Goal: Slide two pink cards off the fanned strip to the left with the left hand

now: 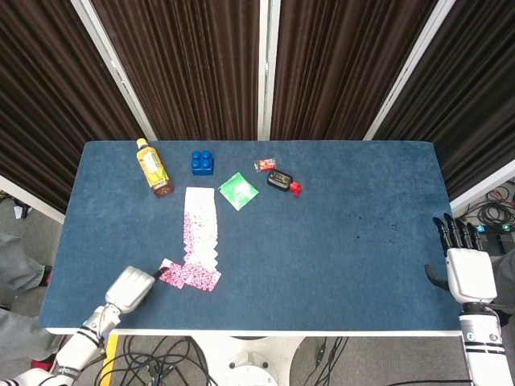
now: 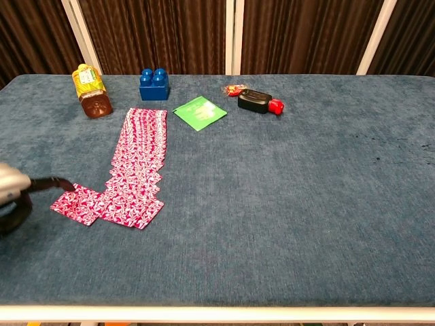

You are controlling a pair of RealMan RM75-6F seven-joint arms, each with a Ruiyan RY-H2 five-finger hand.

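Observation:
A fanned strip of pink patterned cards (image 1: 200,225) (image 2: 139,146) runs toward the table's near side and bends left at its lower end. The leftmost pink card (image 1: 172,273) (image 2: 78,205) sticks out to the left of that end and still overlaps its neighbour. My left hand (image 1: 129,288) (image 2: 9,198) is at the near-left of the table, one dark fingertip (image 2: 66,183) touching that card's far-left corner, nothing held. At the table's right edge my right hand (image 1: 471,271) rests with fingers stretched out and empty.
Behind the strip lie a tea bottle (image 1: 152,168) on its side, a blue block (image 1: 202,162), a green packet (image 1: 238,190), a small red wrapper (image 1: 265,165) and a black object with a red cap (image 1: 282,182). The near table edge (image 1: 241,330) is close to the cards.

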